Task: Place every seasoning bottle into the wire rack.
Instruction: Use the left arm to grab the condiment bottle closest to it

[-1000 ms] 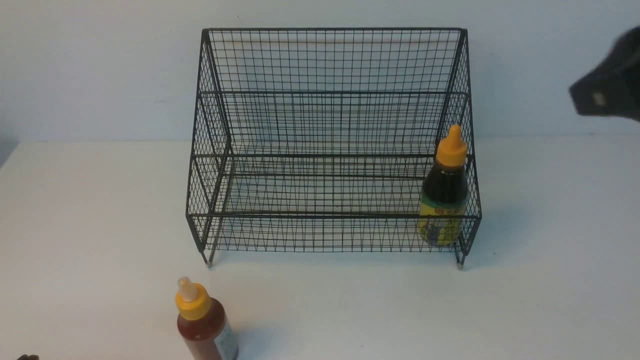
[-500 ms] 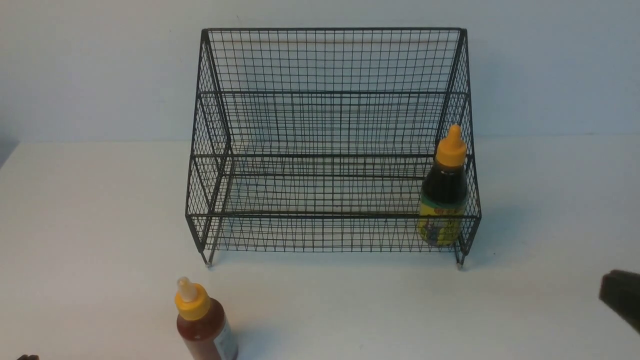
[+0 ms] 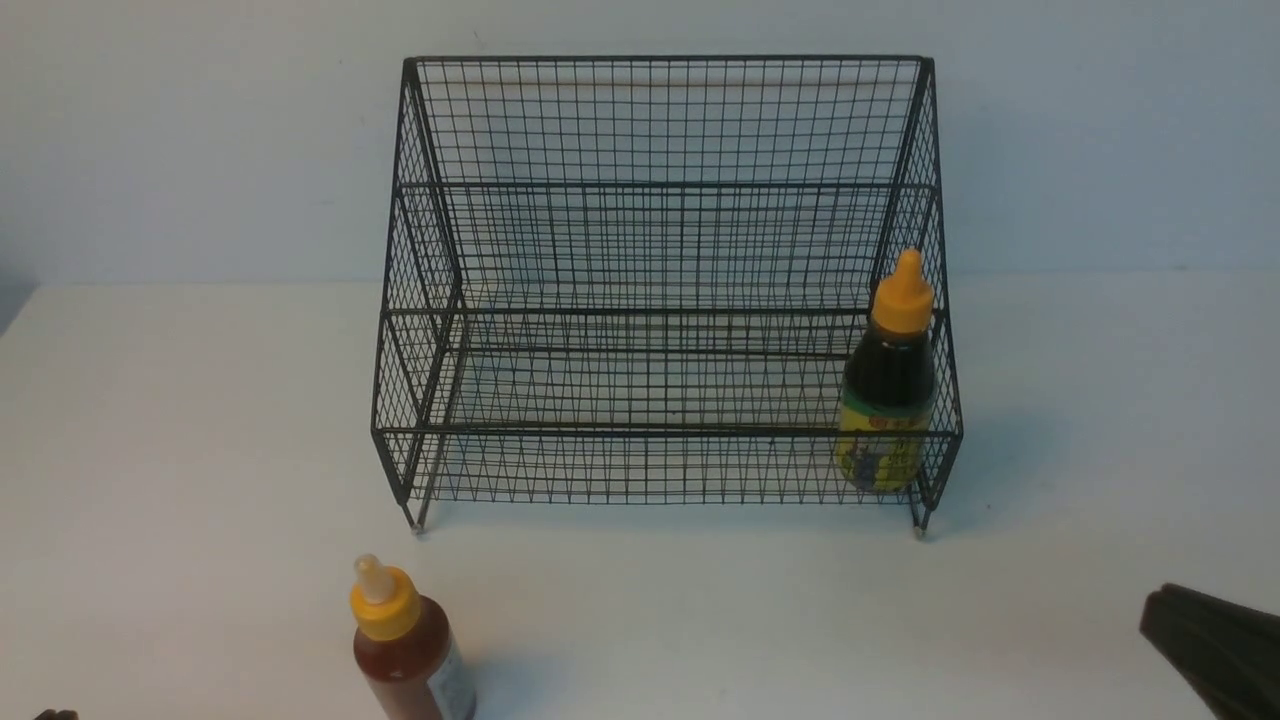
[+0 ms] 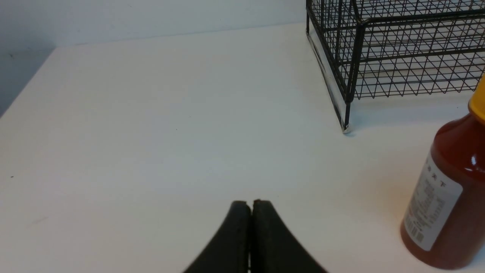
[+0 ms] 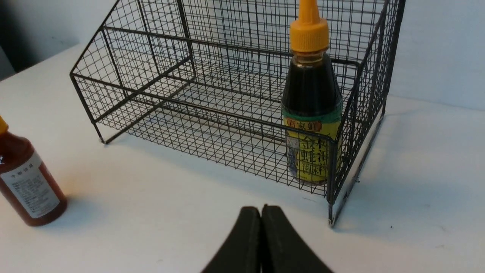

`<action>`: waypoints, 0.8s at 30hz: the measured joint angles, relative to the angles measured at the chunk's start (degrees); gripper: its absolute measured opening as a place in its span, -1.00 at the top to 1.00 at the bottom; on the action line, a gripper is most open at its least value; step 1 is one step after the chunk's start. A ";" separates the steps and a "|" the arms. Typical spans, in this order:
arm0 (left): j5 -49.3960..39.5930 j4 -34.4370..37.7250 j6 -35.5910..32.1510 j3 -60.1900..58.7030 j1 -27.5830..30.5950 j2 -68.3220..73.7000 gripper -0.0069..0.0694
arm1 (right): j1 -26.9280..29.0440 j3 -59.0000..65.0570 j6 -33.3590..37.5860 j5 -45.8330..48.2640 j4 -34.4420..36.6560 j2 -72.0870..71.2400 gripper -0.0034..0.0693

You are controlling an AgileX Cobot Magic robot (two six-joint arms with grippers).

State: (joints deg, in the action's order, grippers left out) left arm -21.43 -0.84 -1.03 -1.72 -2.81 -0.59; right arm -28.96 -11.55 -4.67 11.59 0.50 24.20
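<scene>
Nearest, at the lower right of the front view, the right fingers (image 5: pixel 264 214) hang low over the surface (image 3: pixel 700 620). A second ago they were high at the upper right edge, level with the rack's upper part, so the arm has dropped and drawn back toward the robot. They have also closed from partly open: the two dark tips press flat together with nothing between them. The left fingers (image 4: pixel 253 207) are pressed together and empty too, with only a sliver showing at the bottom left corner of the front view, and they have not moved.

The red bottle (image 3: pixel 405 650) stands upright on the surface at the lower left, in front of the rack's left foot and apart from it, in the same spot as before. It is close to the left fingers but untouched.

Farther back, the dark bottle (image 3: pixel 888 400) stands upright in the lower tier of the rack (image 3: pixel 660 120), at its right end against the side mesh, and has stayed steady as the arm left.

That half of the job looks finished. The red bottle remains, and the left fingers would have to open before taking it.
</scene>
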 joint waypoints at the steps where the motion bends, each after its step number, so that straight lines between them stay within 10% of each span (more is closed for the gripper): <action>1: 0.00 0.00 0.00 0.00 0.00 0.00 0.85 | 0.00 0.00 0.00 0.00 -0.18 0.00 0.95; 13: 0.00 0.00 0.00 0.00 0.00 0.00 0.85 | 2.22 1.77 0.00 0.00 -0.50 -6.51 0.95; 24: 0.00 0.00 0.00 0.00 0.00 0.00 0.85 | 26.36 10.40 -0.42 6.90 -0.50 -22.82 0.95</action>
State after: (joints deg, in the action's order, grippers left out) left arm -21.43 -0.84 -1.03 -1.72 -2.81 -0.59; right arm -2.60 -1.15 -5.09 18.49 0.00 1.39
